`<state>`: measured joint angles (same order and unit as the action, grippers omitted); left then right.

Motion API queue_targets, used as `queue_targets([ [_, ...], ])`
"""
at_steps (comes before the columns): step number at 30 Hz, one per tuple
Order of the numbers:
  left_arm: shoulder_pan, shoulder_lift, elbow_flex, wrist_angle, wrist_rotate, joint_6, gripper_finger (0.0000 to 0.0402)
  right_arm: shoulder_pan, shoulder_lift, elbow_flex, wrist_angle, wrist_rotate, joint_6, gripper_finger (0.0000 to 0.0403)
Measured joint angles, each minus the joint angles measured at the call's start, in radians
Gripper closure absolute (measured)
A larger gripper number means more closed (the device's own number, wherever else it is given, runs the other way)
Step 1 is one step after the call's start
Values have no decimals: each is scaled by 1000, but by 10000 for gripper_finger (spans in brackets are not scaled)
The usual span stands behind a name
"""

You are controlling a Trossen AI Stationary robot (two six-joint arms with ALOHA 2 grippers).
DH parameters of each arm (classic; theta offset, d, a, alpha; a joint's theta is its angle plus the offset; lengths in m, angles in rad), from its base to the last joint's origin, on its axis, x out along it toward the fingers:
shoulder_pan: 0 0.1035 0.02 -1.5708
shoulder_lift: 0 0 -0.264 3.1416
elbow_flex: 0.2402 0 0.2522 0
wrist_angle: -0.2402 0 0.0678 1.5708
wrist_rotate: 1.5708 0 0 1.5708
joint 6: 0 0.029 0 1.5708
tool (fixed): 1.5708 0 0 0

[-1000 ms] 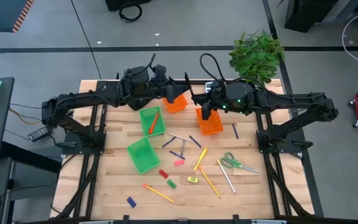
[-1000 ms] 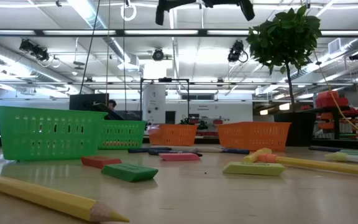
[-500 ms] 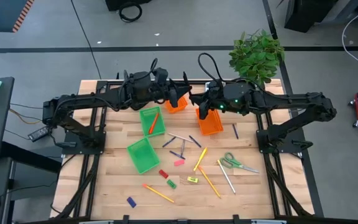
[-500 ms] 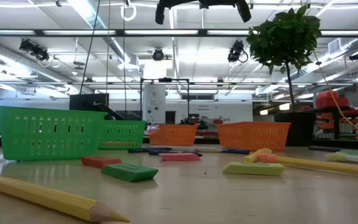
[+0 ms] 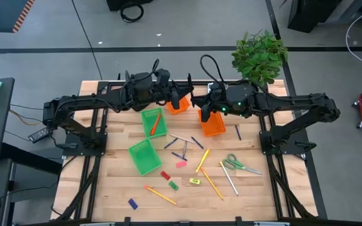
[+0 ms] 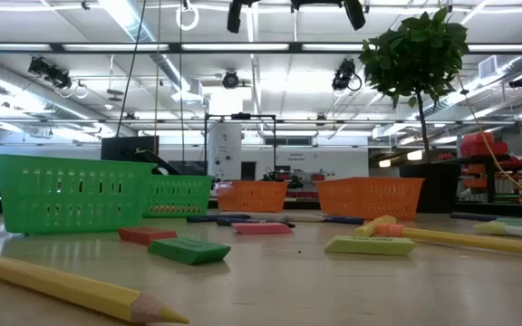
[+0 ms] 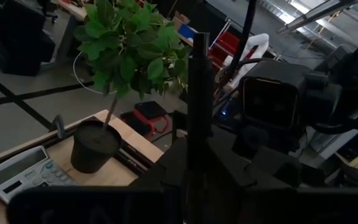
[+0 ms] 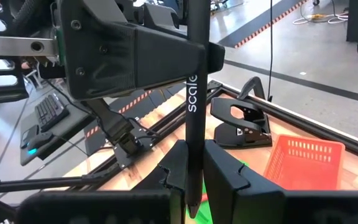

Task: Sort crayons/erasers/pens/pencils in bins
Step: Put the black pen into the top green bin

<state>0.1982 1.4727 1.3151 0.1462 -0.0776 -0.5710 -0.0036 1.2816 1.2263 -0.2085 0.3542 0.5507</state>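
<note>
Wooden table [image 5: 118, 188] strewn with pencils [image 5: 160, 194], both grippers' jaws clamped on one dark pen [image 8: 194, 93], plant [image 5: 260, 55] behind

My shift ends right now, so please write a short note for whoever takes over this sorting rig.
Grippers: the right gripper and the left gripper are both shut on one dark pen, held upright above the table's far side near the orange bins.
Done: one red stick lies in the far green bin.
Left: the held pen needs binning. Loose pens, pencils and erasers lie on the table, near the scissors.
</note>
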Motion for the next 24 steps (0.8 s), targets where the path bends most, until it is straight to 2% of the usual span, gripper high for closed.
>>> queue_targets([
  [5,5,0,0,2,3,5,363,-1,-2,0,0,-2,-1,345],
  [13,34,0,0,-43,-2,9,363,1,-3,0,-39,-27,-1,258],
  [17,59,-13,1,-126,-2,34,363,1,-10,0,-71,-46,0,235],
  [21,101,-80,3,-376,-1,56,363,1,-32,0,-181,-81,50,230],
  [24,135,-129,2,-668,-3,67,363,1,-56,0,-287,-93,104,230],
])
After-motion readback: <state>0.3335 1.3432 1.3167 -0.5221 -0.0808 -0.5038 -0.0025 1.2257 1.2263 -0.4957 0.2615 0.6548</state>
